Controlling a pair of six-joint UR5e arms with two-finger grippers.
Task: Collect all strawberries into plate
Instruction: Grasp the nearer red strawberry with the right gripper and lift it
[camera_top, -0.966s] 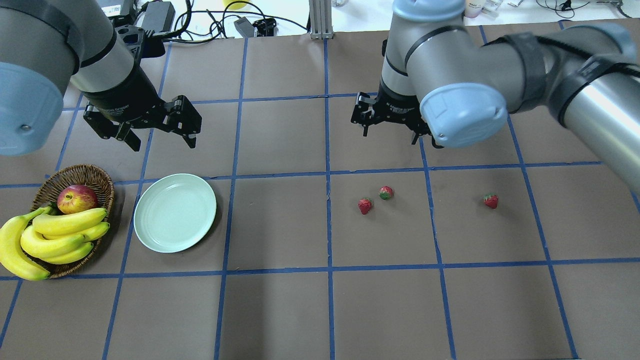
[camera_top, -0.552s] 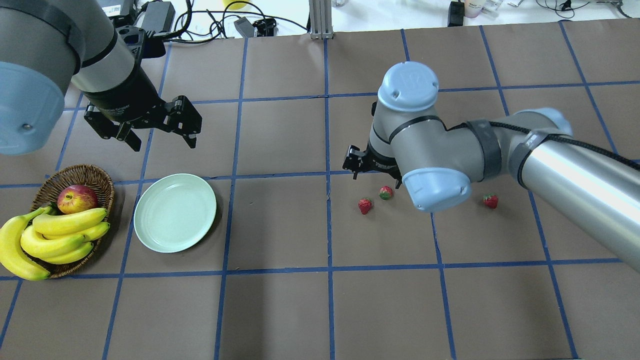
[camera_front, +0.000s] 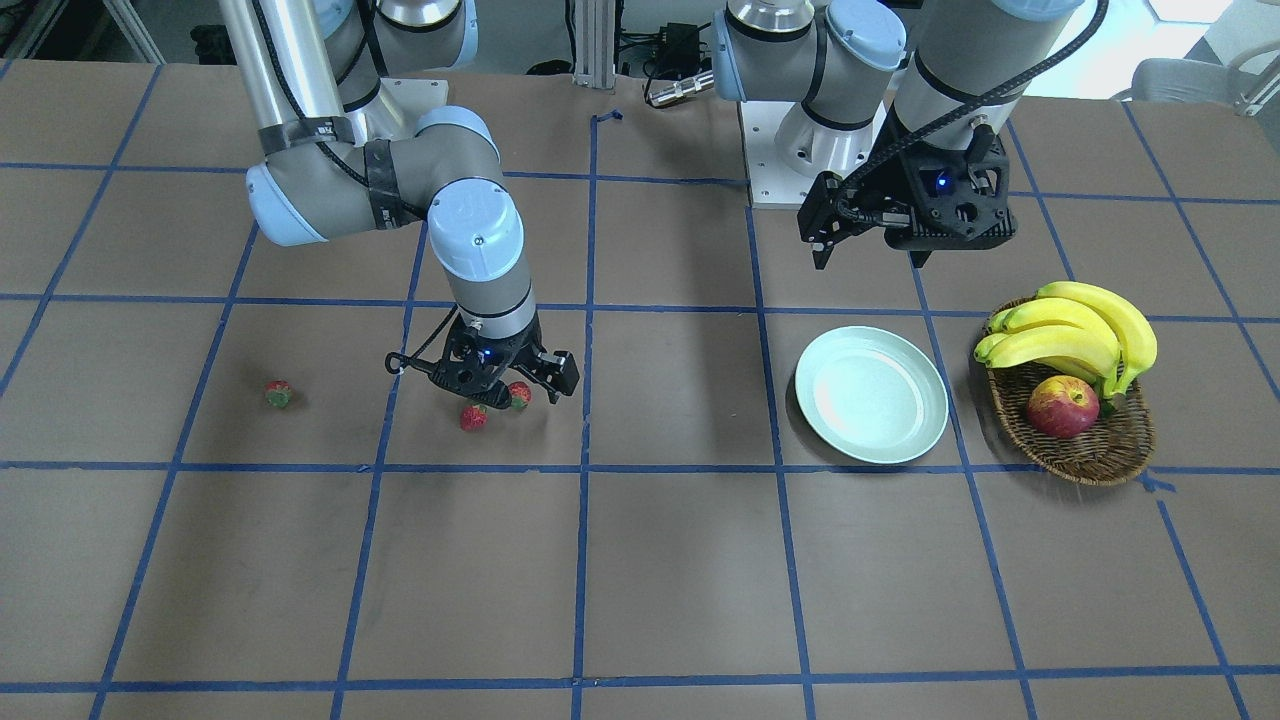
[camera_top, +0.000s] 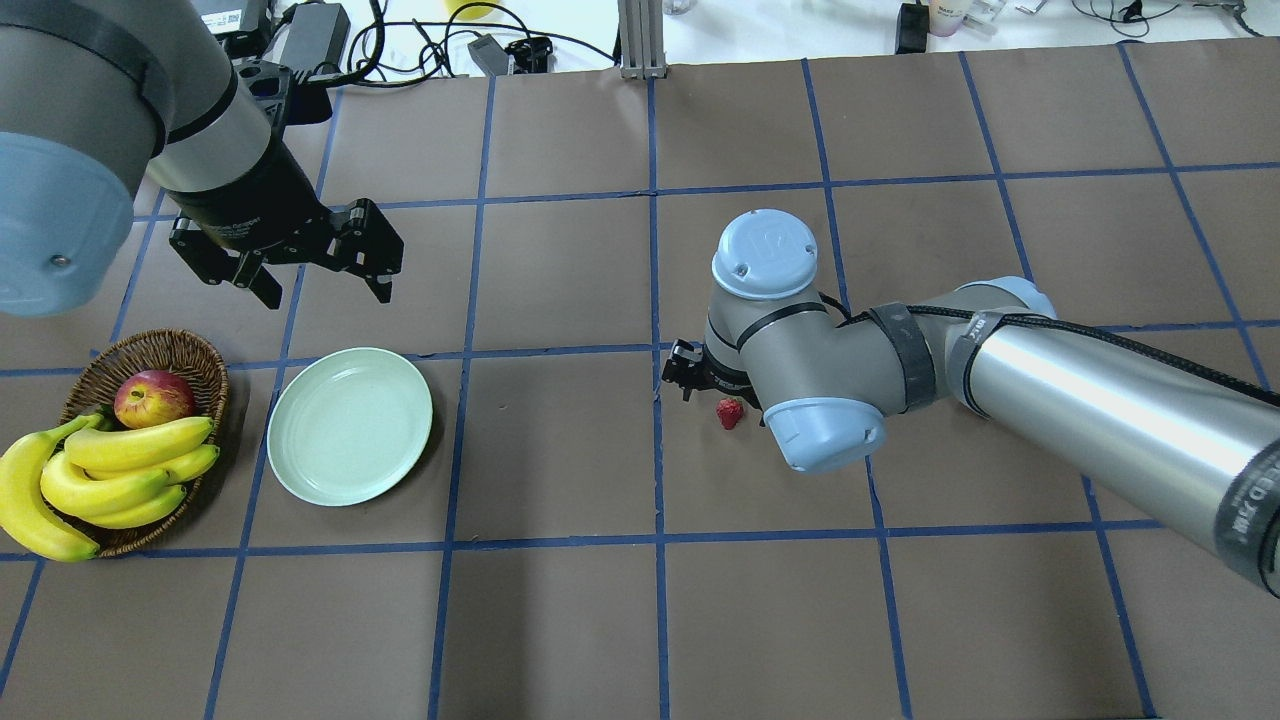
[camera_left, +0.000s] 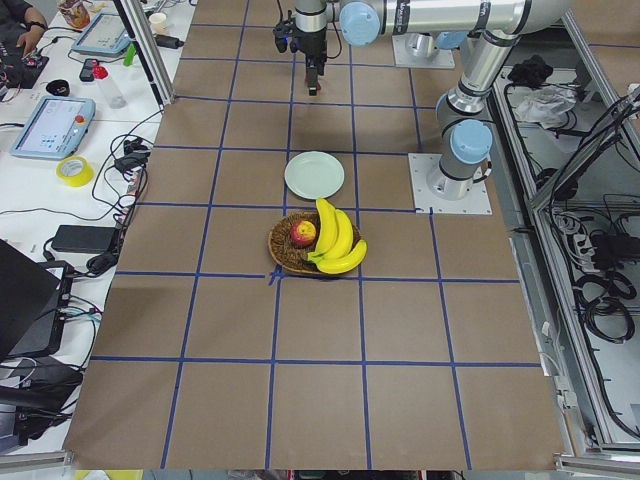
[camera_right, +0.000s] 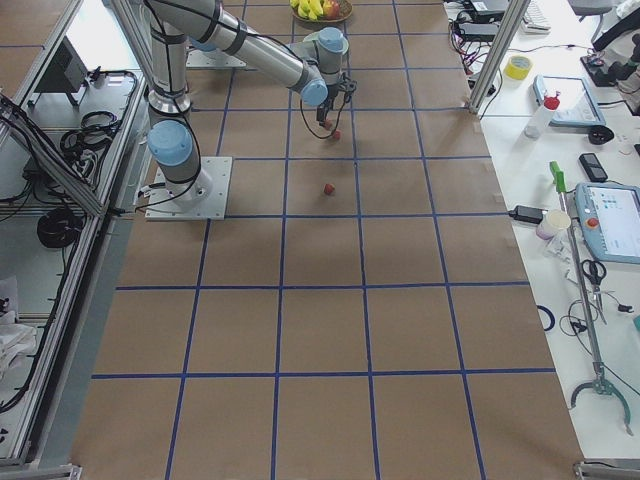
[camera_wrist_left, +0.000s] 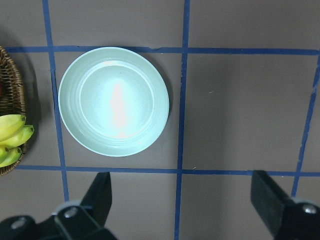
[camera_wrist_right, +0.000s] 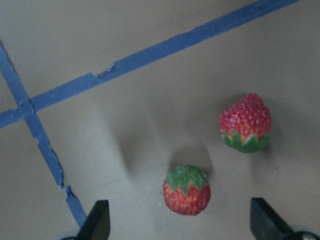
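My right pincer (camera_wrist_right: 182, 226), spread, hangs over two tiny red strawberries (camera_wrist_right: 186, 190). My left pincer (camera_wrist_left: 184, 200), spread, hovers above the round mint-green plate (camera_wrist_left: 114, 101).

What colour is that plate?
Pale mint green plate, clearest in the left wrist view.

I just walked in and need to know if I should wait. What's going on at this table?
The right gripper is open and low over the table. One strawberry is lined up between its fingers and not yet gripped, and a second strawberry lies just beside it. A third strawberry lies further off. The left gripper hovers open near the plate, which is empty.
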